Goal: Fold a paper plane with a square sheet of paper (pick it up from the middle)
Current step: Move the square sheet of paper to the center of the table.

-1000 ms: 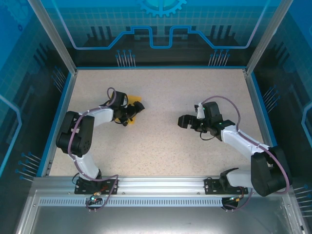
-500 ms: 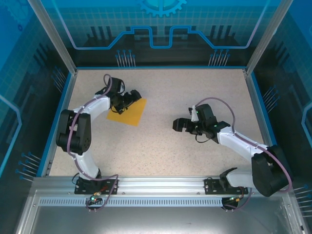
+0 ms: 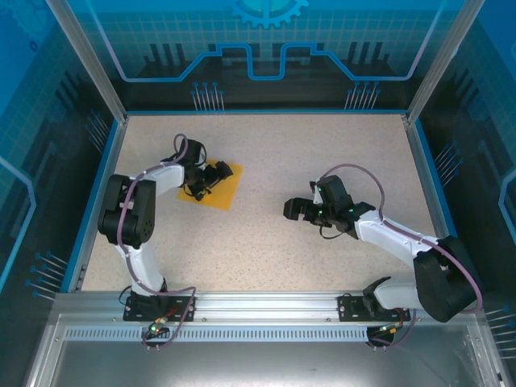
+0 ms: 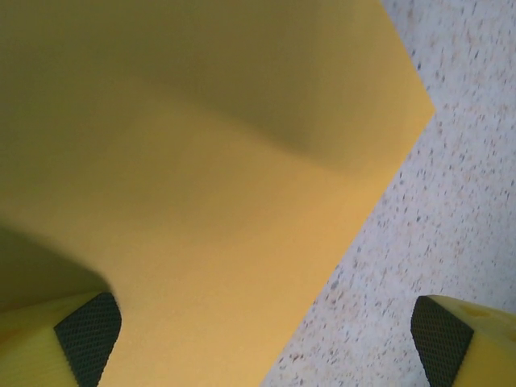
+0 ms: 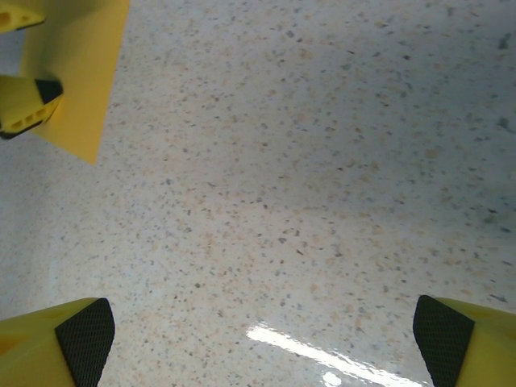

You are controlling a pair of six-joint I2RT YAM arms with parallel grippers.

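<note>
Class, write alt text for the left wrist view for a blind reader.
An orange-yellow square sheet of paper covers most of the frame, lying on a speckled table. The left arm's open fingers show at the bottom corners, one over paper, one over table.

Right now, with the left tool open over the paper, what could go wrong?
1. The left tool straddles the edge of the square sheet of paper, half over paper and half over bare table. Closing here would likely miss the middle and crumple a corner.
2. The sheet seems to lie flat, so the tool may just slide it.
3. The right tool hangs open well apart, so nothing pins the sheet.
</note>
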